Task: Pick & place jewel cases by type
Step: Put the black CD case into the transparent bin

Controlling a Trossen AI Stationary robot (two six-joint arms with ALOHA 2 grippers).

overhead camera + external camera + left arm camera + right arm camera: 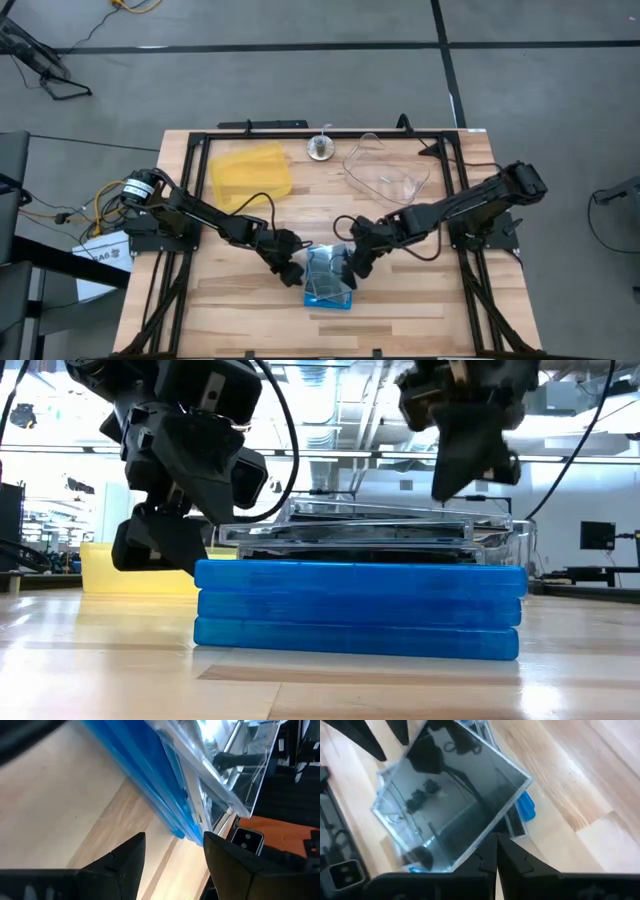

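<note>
1. High view: the stack of cases (328, 282) lies on the wood table (220, 320), near its front edge at the middle. Blue cases show at the bottom, clear ones on top. The yellow tray (249, 172) sits well behind the stack, toward the left arm's side; it looks empty, with a flat floor and low walls. The clear tub (385, 168) sits behind the stack, toward the right arm's side; nothing shows inside it. A small metal piece (320, 148) stands between tray and tub. The left gripper (292, 270) is at one side of the stack, the right gripper (353, 266) at the other.

2. Low view: three translucent blue cases (360, 608) lie flat and squared up, thin slabs with rounded edges. On them rest clear cases (350, 536) with dark insides, slightly askew. The tray (135, 568) shows behind the stack.

3. Left wrist view: the left gripper (175, 851) has its fingers spread apart, holding nothing, just beside a corner of the stack (170, 795).

4. Right wrist view: the right gripper (496, 851) has its fingers pressed together at the edge of the top clear case (452, 795), a glossy square. I cannot tell whether they pinch it.
</note>
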